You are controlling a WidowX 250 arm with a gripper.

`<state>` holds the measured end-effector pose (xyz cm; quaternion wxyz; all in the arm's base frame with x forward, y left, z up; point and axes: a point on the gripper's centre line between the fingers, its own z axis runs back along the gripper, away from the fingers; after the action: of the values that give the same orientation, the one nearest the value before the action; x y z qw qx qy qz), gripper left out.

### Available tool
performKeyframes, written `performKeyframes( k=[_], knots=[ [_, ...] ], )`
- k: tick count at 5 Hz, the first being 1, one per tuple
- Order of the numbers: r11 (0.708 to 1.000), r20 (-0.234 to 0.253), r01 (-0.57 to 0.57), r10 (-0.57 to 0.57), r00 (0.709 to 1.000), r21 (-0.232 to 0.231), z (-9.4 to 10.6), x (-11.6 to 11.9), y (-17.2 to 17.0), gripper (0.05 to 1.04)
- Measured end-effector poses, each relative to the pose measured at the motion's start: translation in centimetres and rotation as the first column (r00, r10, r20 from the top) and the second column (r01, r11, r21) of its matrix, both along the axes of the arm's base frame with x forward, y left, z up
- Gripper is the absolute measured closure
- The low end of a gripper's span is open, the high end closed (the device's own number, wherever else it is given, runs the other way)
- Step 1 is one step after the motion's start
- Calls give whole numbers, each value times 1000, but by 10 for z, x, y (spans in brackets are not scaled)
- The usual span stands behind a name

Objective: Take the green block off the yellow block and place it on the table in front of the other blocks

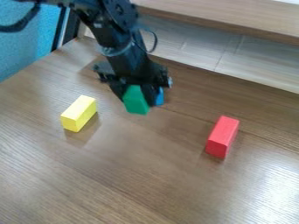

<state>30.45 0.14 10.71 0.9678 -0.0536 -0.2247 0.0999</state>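
Yellow block (78, 114), red block (222, 135) well apart on wooden table (140, 175).

The black arm (123, 46) slanted down from the upper left; a cable (154, 41) looped beside it. The pincer (138, 99) pointed downward, fingers (152, 93) clamped.

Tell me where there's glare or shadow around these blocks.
Camera view: pale glare on the tabletop at lower right. Camera view: soft shadows beside the yellow block and red block. Camera view: dark end effector around the brighter green block.
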Motion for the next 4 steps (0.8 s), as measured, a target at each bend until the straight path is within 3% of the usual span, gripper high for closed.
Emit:
performKeyframes(
  k=[2, 3, 4],
  knots=[
    [992, -66, 114, -111, 992, 47, -24, -23, -32, 491],
    [989, -101, 128, -121, 987, 69, -39, -32, -32, 491],
    [988, -177, 133, -117, 977, 81, -61, -41, -30, 491]
  ],
)
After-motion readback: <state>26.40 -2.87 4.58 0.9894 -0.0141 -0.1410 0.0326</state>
